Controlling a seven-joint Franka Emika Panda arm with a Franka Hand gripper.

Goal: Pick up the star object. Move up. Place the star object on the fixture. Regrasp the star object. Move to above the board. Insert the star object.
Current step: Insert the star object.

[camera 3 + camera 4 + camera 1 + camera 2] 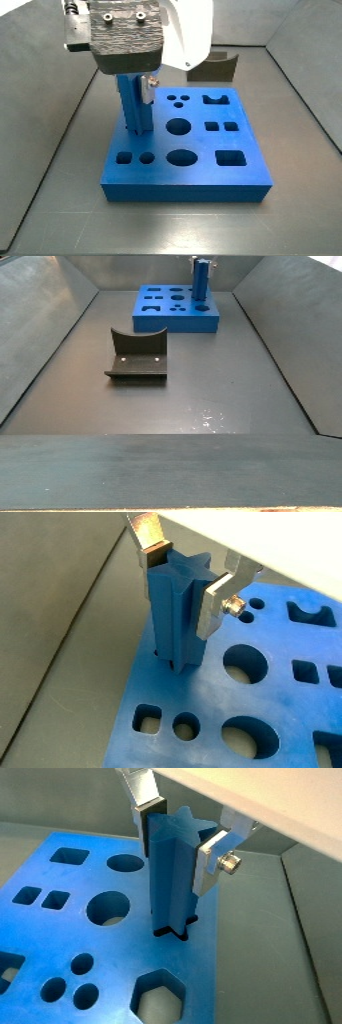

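The star object [177, 612] [171, 868] is a blue peg with a star-shaped cross-section. It is upright with its lower end just above the star-shaped hole of the blue board [201, 702] [134, 948]. My gripper [183, 587] [177, 853] is shut on its upper part, one silver finger on each side. In a side view the gripper [134, 78] hangs over the board's [187, 182] far left part, with the peg [132, 105] below it. The dark fixture [214, 68] [138, 354] stands on the floor, apart from the board [167, 321]. The peg [201, 281] is just above the board there.
The board holds several other holes: circles, squares and a hexagon [158, 996]. Grey walls enclose the floor on all sides [54, 336].
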